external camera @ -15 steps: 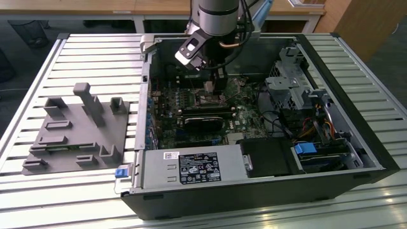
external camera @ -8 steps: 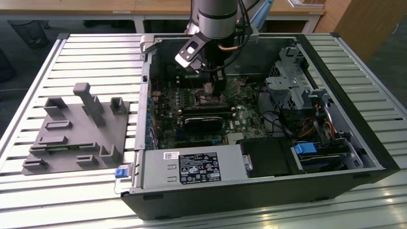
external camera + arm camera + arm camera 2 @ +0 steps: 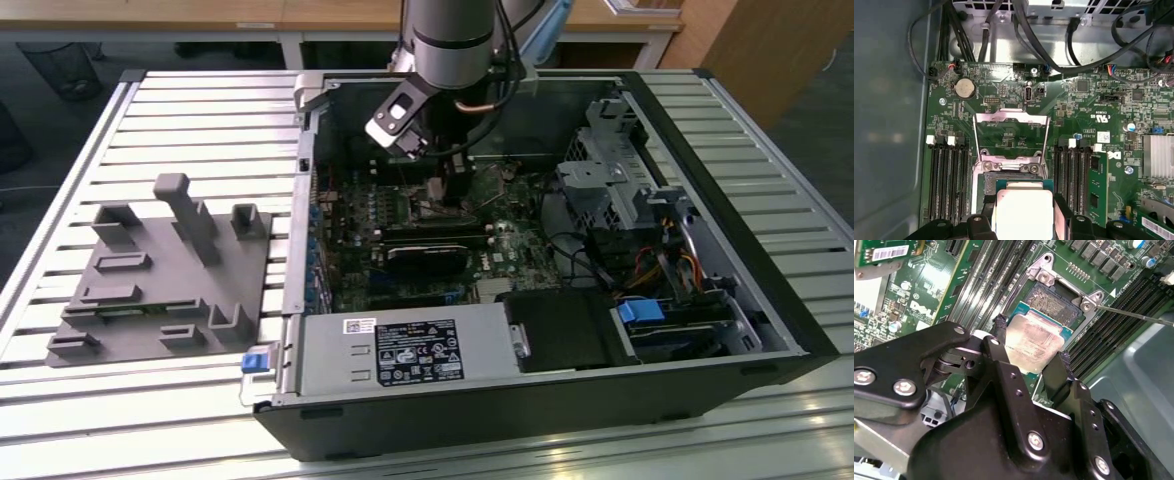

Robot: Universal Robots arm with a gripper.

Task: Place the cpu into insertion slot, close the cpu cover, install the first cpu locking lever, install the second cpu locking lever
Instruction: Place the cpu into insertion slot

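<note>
My gripper [image 3: 1032,342] is shut on the cpu [image 3: 1036,337], a pale square chip with a grey metal top, one black finger [image 3: 1000,327] on each of two opposite edges. The chip hangs partly over the insertion slot [image 3: 1054,302], whose dark contact field shows past its edge; I cannot tell whether they touch. In the first wrist view the cpu [image 3: 1021,212] sits between the fingers [image 3: 1061,210], and the cpu cover [image 3: 1010,135], a silver frame with a window, stands swung open beyond the slot [image 3: 988,184]. A thin locking lever [image 3: 1139,315] sticks out sideways. In the exterior view the gripper [image 3: 447,195] reaches down into the open computer case.
Long black memory slots [image 3: 946,180] flank the socket on both sides. Cables [image 3: 1054,35] run along the case wall. A power supply box [image 3: 400,350] and drive bays [image 3: 641,200] fill the case. A grey fixture [image 3: 160,270] lies on the slatted table at the exterior view's left.
</note>
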